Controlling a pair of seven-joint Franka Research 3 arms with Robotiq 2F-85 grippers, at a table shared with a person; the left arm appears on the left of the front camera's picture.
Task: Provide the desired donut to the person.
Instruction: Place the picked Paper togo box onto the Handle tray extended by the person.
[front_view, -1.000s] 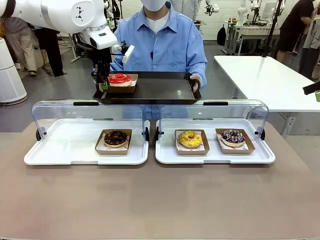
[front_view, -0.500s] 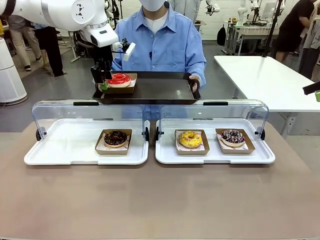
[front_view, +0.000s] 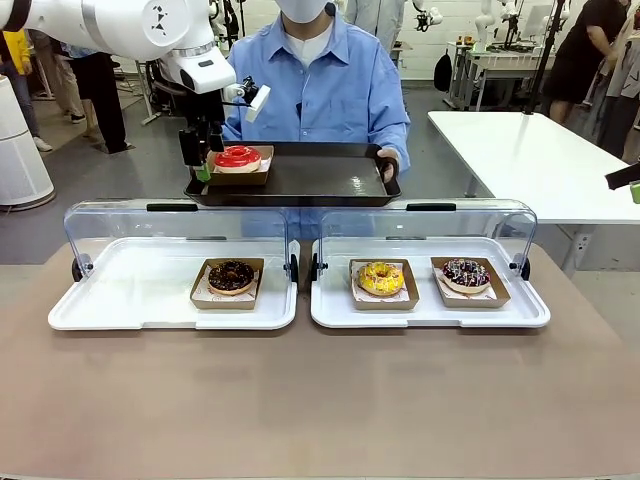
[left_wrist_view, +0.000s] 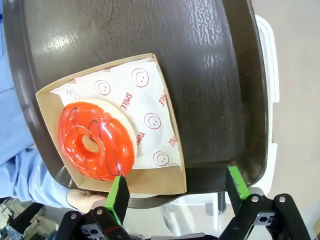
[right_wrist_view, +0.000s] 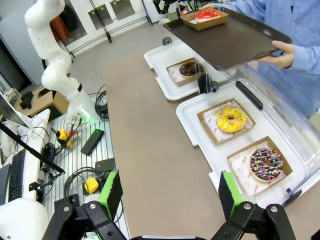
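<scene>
Red donut (front_view: 238, 156) sits in its cardboard box (front_view: 245, 178) at the left end of the dark tray (front_view: 320, 175). The person (front_view: 330, 90) holds this tray level beyond the two white display trays (front_view: 140, 300), with one hand (front_view: 389, 160) on its right rim.

Left gripper (front_view: 203, 165): fingers spread wide, clamped on nothing. In the left wrist view, one green pad (left_wrist_view: 119, 192) lies at the box's near wall, right by the donut's edge. The other stands off past the box corner, over the tray rim. The donut lies ahead of the gripper, offset towards the first pad.

Right gripper (right_wrist_view: 170, 187): fingers apart, empty, on the robot's side of the table and well away from the tray. The left arm is much the nearer.

Judgement: the donut looks delivered. What remains is pulling the left gripper back along its own finger line, away from the box.

Risk: the pad beside the box wall could catch it and drag the box across the tray.
</scene>
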